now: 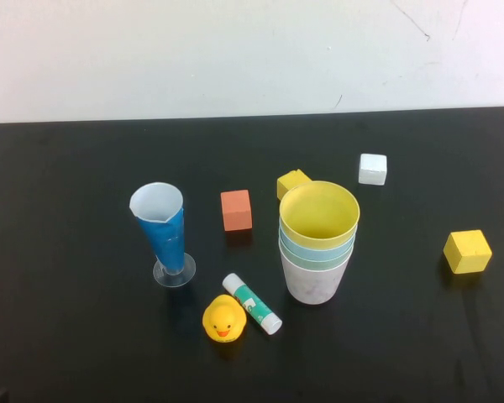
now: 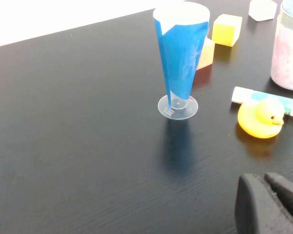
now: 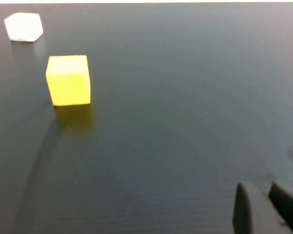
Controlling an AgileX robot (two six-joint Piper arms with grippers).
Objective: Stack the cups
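The cups [image 1: 317, 243] stand nested in one upright stack at the table's middle: a yellow cup [image 1: 319, 214] on top, light blue and green rims under it, and a pale pink cup [image 1: 313, 284] at the bottom. That pink cup's side [image 2: 289, 53] also shows in the left wrist view. Only a bit of my left gripper appears in the high view. My left gripper [image 2: 263, 176] hovers over bare table short of the duck, shut and empty. My right gripper [image 3: 258, 187] hangs over bare table, well away from the yellow cube, its tips a narrow gap apart with nothing between them.
A tall blue cone glass [image 1: 164, 231] stands left of the stack. A rubber duck [image 1: 224, 319] and a glue stick [image 1: 252, 303] lie in front. An orange cube [image 1: 236, 210], a small yellow block [image 1: 291, 181], a white cube [image 1: 373, 169] and a yellow cube [image 1: 468, 251] are scattered around.
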